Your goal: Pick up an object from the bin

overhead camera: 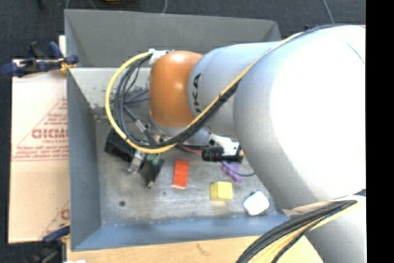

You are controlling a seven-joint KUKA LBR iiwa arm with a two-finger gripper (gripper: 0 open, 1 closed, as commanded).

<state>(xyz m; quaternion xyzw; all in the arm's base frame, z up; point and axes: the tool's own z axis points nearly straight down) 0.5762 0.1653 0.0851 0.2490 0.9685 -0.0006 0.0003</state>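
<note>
A flat black object [116, 146] lies on the floor in the left half of the bin [83, 163], near its left wall. An orange-red block [180, 173] lies to its right, a little nearer the front. The gripper [142, 172] is down between the two, just beside the black object and near the block, with its tip at or close to the floor. Nothing can be seen gripped in it, so neither thing counts as held, and I cannot tell which of the two it is meant for. Nor can I tell whether the tool is open or closed: the wrist's orange cover [172, 88] and the loops of yellow and black cable [117, 80] hang over it and hide most of it.

The arm [308, 120] leans in from the right across the bin, which likely explains why the gripper points down and to the left. The things lie singly, not heaped, so each could probably be taken alone.

Further out are a purple piece [231, 170], partly under the arm, a yellow block [221, 191] and a white lump [256, 202] by the front right corner. All three are well apart from the gripper and not in its way. The nearer hindrances, as I judge it, are the left wall beside the black object and the cable loop hanging just above it.
</note>
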